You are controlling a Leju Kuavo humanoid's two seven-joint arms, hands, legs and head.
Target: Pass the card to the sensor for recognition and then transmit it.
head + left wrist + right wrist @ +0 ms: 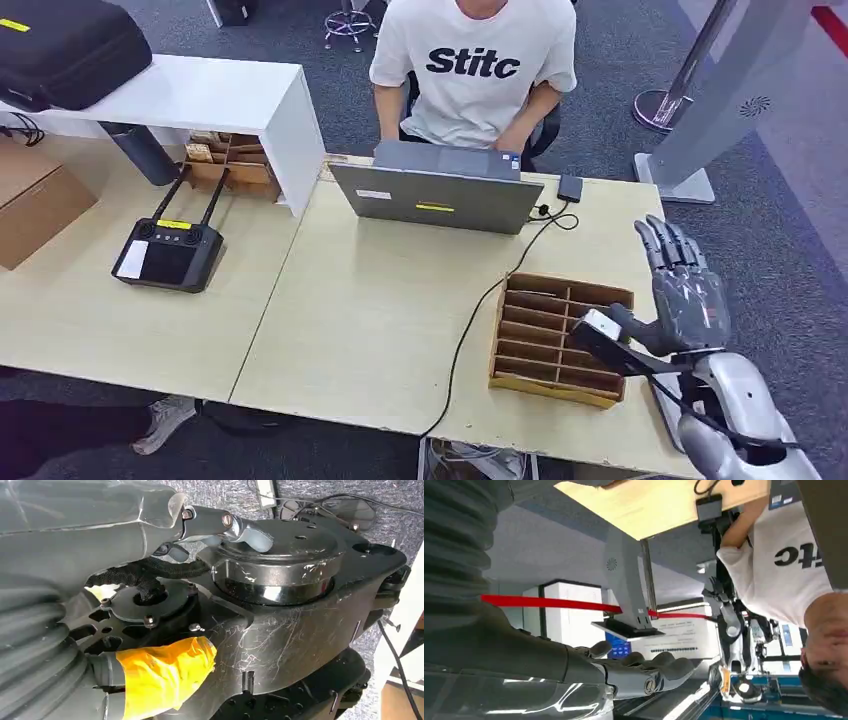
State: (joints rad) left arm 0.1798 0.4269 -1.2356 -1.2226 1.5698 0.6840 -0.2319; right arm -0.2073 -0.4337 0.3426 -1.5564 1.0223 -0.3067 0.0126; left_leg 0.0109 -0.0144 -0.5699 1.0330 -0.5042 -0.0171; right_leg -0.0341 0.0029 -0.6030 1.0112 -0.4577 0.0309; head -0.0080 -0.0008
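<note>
The right robot hand point(682, 290) is hovering over the right end of the counter point(380, 320), fingers stretched forward and apart, thumb swung out toward the wooden divider tray point(560, 338). A flat dark-and-white piece, most likely the wrist camera, is standing out from the right wrist above the tray's right edge. The right wrist view is showing the fingers extended with nothing between them.

The left robot hand point(220, 527) is hanging low beside the robot's body, fingers open, holding nothing.

By the look of things, the task is sitting at its opening step: the card is not lifted clear, nothing is presented for reading, nothing handed over. The small dark box point(570, 187) on a cable point(470, 330) beside the laptop point(440, 195) could be the sensor, though that is a guess. The person point(475, 65) is sitting behind the laptop, the likely receiver.

For room, the tray's upright dividers are below the right hand on one side, and the counter's right edge is close. The stretch toward the small box is looking open, cable aside.
</note>
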